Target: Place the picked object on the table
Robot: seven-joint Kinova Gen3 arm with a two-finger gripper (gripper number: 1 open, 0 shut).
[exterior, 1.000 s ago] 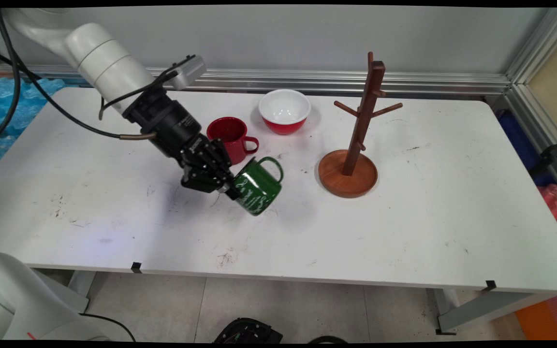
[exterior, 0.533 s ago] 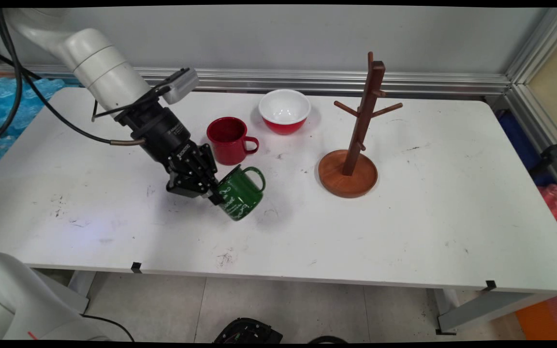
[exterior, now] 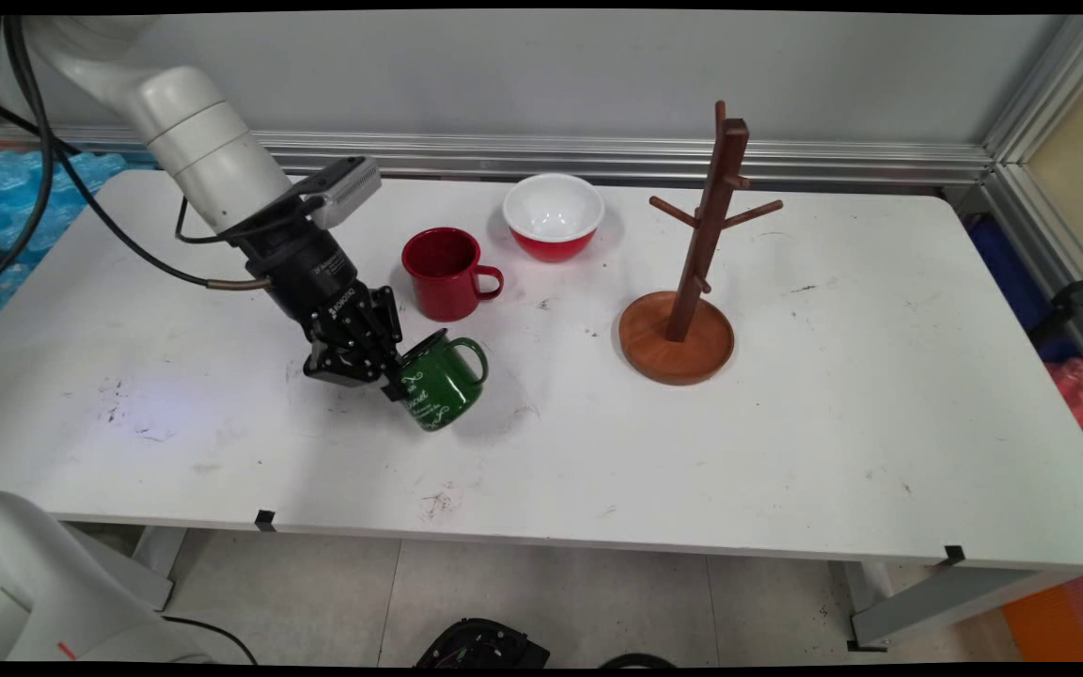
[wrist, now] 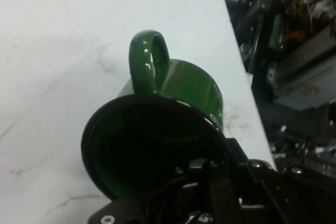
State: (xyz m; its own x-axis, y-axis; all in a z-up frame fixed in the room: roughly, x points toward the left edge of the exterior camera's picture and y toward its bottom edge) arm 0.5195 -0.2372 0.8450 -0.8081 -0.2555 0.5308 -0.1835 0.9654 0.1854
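My gripper [exterior: 399, 380] is shut on the rim of a green enamel mug [exterior: 440, 384] with white lettering. I hold the mug tilted, mouth toward the hand and handle [exterior: 469, 354] up and to the right, low over the white table [exterior: 786, 423]. In the hand view the green mug [wrist: 178, 90] fills the middle, its dark mouth facing the camera and its handle [wrist: 148, 59] pointing up, with my gripper [wrist: 202, 169] clamped on the rim. A red mug [exterior: 446, 272] stands just behind the green one.
A red bowl [exterior: 554, 216] with a white inside sits behind the red mug. A brown wooden mug tree [exterior: 692, 273] on a round base stands right of centre. The table's front edge [exterior: 541, 541] lies below.
The arm has drawn back to the left and lowered, carrying the green mug leftward and closer to the table. The red mug, bowl and mug tree have not moved.
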